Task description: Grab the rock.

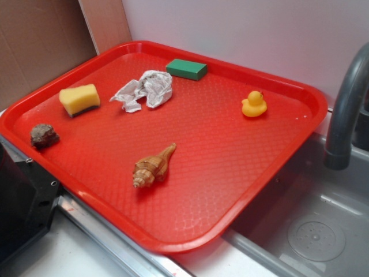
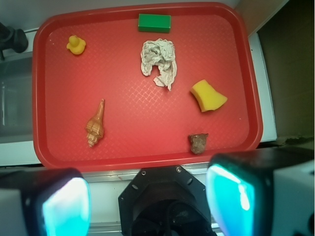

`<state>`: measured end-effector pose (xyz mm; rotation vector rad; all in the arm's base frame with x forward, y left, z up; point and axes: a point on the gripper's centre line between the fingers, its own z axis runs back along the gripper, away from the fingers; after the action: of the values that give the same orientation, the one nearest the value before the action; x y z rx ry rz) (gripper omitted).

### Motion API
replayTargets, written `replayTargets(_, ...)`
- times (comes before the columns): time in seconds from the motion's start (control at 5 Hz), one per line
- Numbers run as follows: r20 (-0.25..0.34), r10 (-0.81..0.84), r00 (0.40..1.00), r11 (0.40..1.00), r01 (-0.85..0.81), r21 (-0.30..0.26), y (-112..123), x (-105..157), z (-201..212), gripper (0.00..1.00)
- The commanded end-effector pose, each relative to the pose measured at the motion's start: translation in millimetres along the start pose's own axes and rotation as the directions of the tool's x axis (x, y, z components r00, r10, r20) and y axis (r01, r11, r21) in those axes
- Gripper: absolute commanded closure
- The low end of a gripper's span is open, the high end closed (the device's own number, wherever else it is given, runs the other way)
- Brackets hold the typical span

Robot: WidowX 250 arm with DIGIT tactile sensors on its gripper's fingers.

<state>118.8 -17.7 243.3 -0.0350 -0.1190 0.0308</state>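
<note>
**Rock ahead of my right finger, nothing held yet**

Just beyond my right finger point(image 2: 246, 196), near the closest rim of the red plastic tray point(image 2: 147, 160), sits the small, lumpy, dark grey-brown rock point(image 2: 198, 143). My gripper point(image 2: 156, 196) hangs high above the tray's near edge, and my 2 fingers stand wide apart with nothing between them; they fill the bottom corners of the wrist view, blurred and glowing teal. In the exterior view the rock point(image 1: 44, 135) rests alone by the tray's left rim, touching nothing else.

The other things lie farther out from me. The yellow foam sponge wedge point(image 2: 207, 96) is beyond the rock and slightly to the right. The crumpled grey-white paper point(image 2: 158, 61) is farther out, about in line with the middle of my gap. The green rectangular block point(image 2: 154, 22) is at the far rim. The tan spiral seashell point(image 2: 95, 125) lies ahead of my left finger, and the small yellow rubber duck point(image 2: 76, 44) is far off on that side.

I judge the rock to be hard, stiff and heavy for its size, so it will not give under my pads. Its rough surface should offer grip, but the bumps could let it twist or pop out if I pinch on a slope. I would take it across its widest middle, low down, with my fingers straddling it and closing on the 2 flattest opposing faces. The rim close by leaves less room on the near side.
</note>
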Motion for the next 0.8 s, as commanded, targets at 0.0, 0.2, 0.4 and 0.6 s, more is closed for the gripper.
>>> replayTargets(0.0,0.000,0.000,1.000,1.000,0.000,0.000,0,0,0,0.00)
replayTargets(0.2,-0.043,-0.007,0.999,0.999,0.009,0.032,32,2,-49,0.00)
replayTargets(0.4,-0.048,-0.009,0.999,0.999,0.011,0.042,61,-8,-97,0.00)
replayTargets(0.6,-0.020,-0.019,1.000,0.997,0.020,0.070,90,-21,-131,0.00)
